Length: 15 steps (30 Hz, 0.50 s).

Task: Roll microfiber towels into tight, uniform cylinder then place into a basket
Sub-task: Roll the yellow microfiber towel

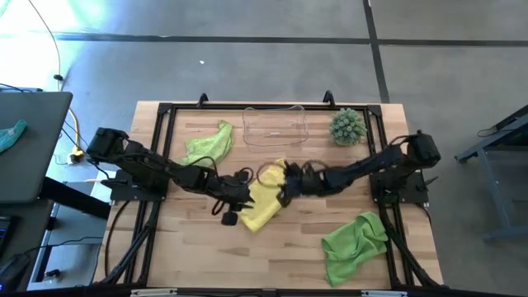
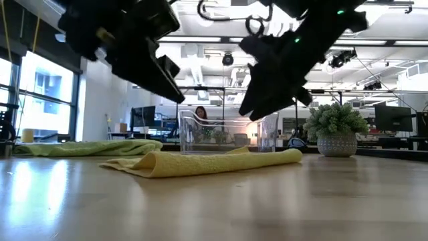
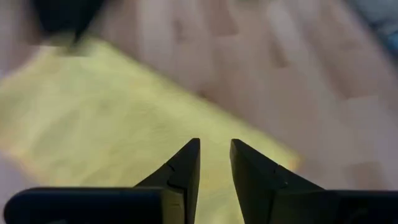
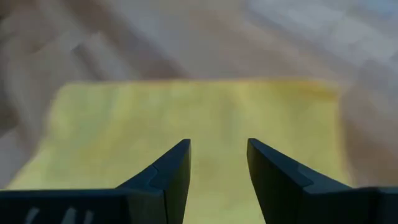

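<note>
The yellow microfiber towel [image 1: 262,208] lies folded flat on the wooden table's middle [image 2: 214,163]. My left gripper [image 3: 215,144] hovers open above its left side [image 1: 244,196], with a narrow gap between the fingers and nothing in it. My right gripper [image 4: 219,144] hovers open above the towel's far right part [image 1: 286,188], also with nothing in it. In the low view both grippers hang clear of the towel. One lime green towel [image 1: 208,144] lies crumpled at the far left, another [image 1: 355,243] at the near right. The clear basket [image 1: 275,125] stands at the far edge.
A spiky green plant in a pot [image 1: 347,126] stands to the right of the basket. A black frame [image 1: 165,111] runs round the table's edges. Bare wood [image 1: 206,256] lies at the near left. A person shows in the room beyond [image 2: 200,115].
</note>
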Available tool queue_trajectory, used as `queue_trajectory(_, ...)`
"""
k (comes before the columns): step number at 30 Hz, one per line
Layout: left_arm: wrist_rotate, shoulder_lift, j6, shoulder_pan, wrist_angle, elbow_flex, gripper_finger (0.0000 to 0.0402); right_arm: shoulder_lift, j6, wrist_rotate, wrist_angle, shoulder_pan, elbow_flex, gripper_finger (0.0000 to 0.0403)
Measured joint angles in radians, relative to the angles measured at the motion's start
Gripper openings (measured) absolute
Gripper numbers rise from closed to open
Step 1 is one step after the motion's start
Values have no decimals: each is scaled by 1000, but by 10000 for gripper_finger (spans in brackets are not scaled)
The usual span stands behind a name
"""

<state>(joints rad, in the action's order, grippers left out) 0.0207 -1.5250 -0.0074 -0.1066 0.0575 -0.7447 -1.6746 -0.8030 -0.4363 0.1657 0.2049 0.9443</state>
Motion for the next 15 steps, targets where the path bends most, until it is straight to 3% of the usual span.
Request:
queue_trajectory(3,68,8,47,0,-101,-1,78,-37,-89,-78,-11,84,-1,149)
queue_trajectory(10,71,-44,38,-2,-279,1,78,-140,-293,-278,-25,188,-1,149)
queue_trajectory(15,67,-101,37,-22,-281,0,78,-215,-334,-288,-30,186,-1,149)
